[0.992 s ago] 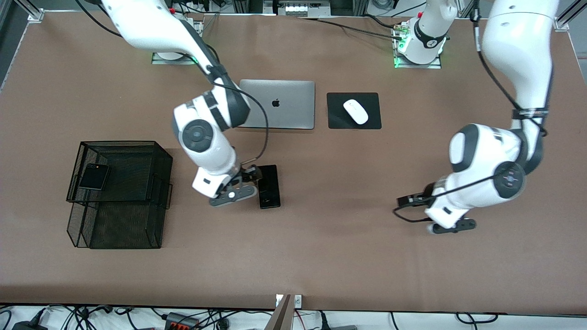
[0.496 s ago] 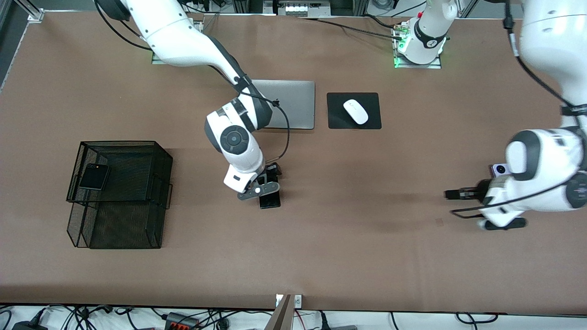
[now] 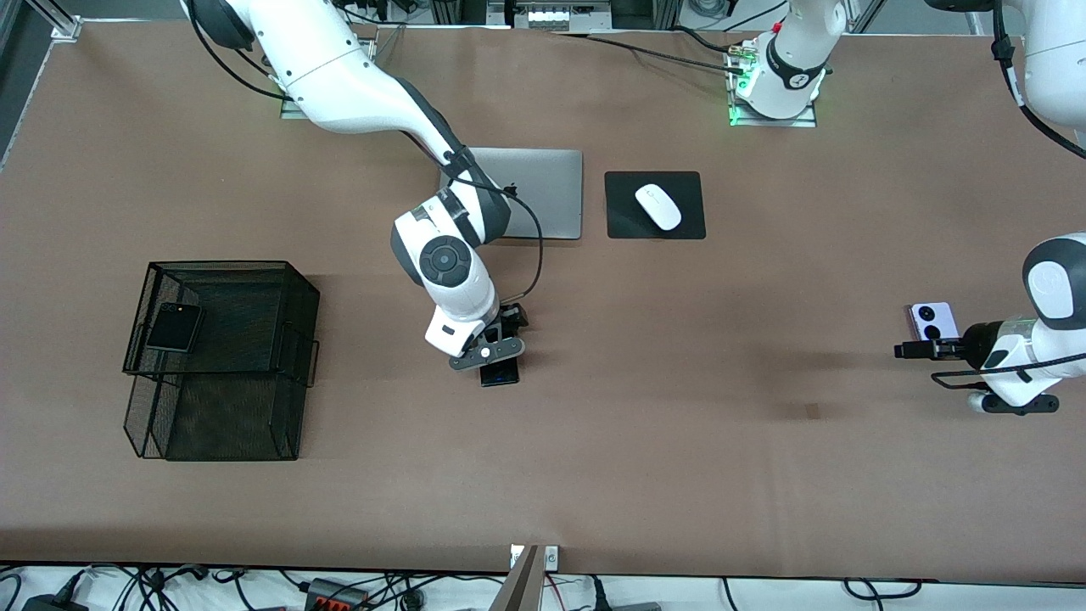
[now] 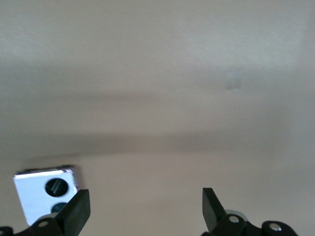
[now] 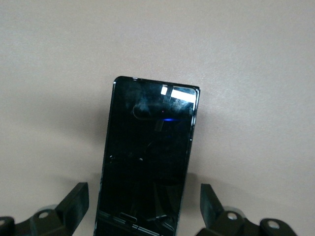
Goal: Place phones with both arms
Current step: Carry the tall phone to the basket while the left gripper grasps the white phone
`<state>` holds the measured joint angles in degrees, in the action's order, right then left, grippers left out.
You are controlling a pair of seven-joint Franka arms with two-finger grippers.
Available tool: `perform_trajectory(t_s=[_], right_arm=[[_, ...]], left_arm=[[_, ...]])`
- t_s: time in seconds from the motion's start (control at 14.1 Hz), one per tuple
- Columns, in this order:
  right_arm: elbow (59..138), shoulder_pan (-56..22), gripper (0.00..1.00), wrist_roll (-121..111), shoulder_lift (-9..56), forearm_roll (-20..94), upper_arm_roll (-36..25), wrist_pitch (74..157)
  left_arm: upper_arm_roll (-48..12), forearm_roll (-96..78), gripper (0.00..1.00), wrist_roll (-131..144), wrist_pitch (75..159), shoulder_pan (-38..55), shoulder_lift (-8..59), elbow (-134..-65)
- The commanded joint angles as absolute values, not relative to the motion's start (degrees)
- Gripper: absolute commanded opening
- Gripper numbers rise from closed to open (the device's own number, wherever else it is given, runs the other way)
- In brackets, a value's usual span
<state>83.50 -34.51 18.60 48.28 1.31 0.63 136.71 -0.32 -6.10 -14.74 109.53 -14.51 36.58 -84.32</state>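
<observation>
A silver laptop (image 3: 526,193) lies beside a white mouse (image 3: 657,206) on a black pad (image 3: 689,222).

A long black phone (image 5: 146,157) lay flat on the pale table (image 5: 246,59), filling the centre and lower middle of the frame. The right gripper (image 5: 145,209) stood spread wide, one black fingertip (image 5: 76,201) at each lower corner, clear of the phone's edges.

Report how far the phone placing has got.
Done: the squarish black phone lies in the mesh basket. In hand: the open right gripper hangs over the long black phone; the open left gripper is beside the lavender phone. Left: both phones remain on the table, ungrasped.
</observation>
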Motion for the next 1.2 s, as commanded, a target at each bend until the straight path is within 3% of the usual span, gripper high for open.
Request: perform_trajectory(t_s=[0.0,0.21,0.57,0.85,0.92,1.13], right_arm=[[82.9,-35.2,1.00,20.0,50.3,1.5,0.2,140.6],[82.9,-35.2,1.00,20.1,50.8,1.5,0.2,141.4],[82.9,-35.2,0.98,19.5,51.1,0.9,0.1,141.4],[82.9,-35.3,0.46,19.1,50.9,0.4,0.1,141.2],[82.9,-35.2,0.38,19.0,50.6,0.3,0.0,141.1],[82.9,-35.0,0.36,19.1,49.4,0.4,-0.2,140.6]], left_arm=[[0.7,-3.1,1.00,-19.2,116.4,-15.3,38.8,-87.4],[0.9,-2.9,1.00,-19.4,123.1,-16.6,38.2,-92.2],[3.2,-2.7,1.00,-19.6,124.4,-16.8,37.6,-92.5],[3.3,-1.9,1.00,-20.4,128.0,-17.9,36.1,-98.0],[3.3,-1.9,1.00,-20.5,128.2,-18.5,36.0,-98.7],[4.3,-1.9,1.00,-21.6,128.8,-18.6,35.9,-99.7]])
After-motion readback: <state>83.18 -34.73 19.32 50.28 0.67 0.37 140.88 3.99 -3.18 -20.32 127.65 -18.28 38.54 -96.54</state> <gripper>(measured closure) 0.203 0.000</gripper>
